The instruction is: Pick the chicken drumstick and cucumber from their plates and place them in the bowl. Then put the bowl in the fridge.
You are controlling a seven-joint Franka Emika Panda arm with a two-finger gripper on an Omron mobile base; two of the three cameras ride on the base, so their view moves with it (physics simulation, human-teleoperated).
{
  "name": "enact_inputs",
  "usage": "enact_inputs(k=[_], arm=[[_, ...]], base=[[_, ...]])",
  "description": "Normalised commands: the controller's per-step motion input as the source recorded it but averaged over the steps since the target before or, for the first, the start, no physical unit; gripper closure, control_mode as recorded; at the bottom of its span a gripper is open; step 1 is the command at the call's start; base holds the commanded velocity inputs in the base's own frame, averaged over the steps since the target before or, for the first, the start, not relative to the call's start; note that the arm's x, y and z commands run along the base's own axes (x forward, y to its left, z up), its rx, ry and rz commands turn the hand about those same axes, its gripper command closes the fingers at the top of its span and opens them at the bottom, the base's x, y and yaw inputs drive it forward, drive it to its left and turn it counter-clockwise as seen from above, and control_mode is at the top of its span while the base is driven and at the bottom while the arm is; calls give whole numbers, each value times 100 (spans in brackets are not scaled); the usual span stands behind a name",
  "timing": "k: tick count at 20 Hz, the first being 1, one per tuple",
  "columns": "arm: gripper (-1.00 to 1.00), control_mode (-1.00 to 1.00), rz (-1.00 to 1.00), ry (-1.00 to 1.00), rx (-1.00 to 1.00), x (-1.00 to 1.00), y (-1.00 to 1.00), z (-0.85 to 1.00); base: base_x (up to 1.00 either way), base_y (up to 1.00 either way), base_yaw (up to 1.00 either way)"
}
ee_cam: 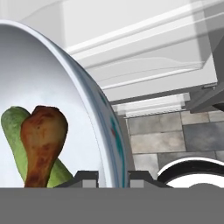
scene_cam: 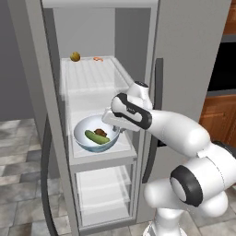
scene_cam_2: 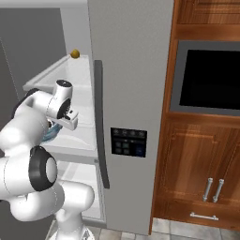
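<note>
Gripping the bowl's [scene_cam: 96,135] near rim, the claw [ee_cam: 111,177] has one finger inside it: clamped on that wall, arm stretched towards the open fridge [scene_cam: 193,41]. Inside the bowl, held in front of the middle shelf [scene_cam: 120,146], lie chicken drumstick [ee_cam: 42,140] and cucumber [ee_cam: 15,131].

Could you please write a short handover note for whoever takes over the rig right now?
End effector: shut on the rim of the bowl.
Bowl: at the open fridge, still held in front of its middle shelf.
Chicken drumstick and cucumber: both in the bowl, drumstick lying across the cucumber.
Done: both foods loaded, bowl brought to the fridge.
Left: set the bowl down, release, withdraw.
</note>
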Motion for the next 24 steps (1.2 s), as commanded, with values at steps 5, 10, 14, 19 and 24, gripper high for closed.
enact_inputs(k=[5,10,14,19,24], arm=[[100,-100,0,0,0,0,0,0],[100,-100,0,0,0,0,0,0],[100,-100,-2,-2,1,-17,0,0],[100,-100,-23,-2,14,-28,0,16],[100,-100,-30,0,22,-34,-7,21]], base=[[0,0,0],[0,0,0],[0,0,0],[0,0,0],[0,0,0]])
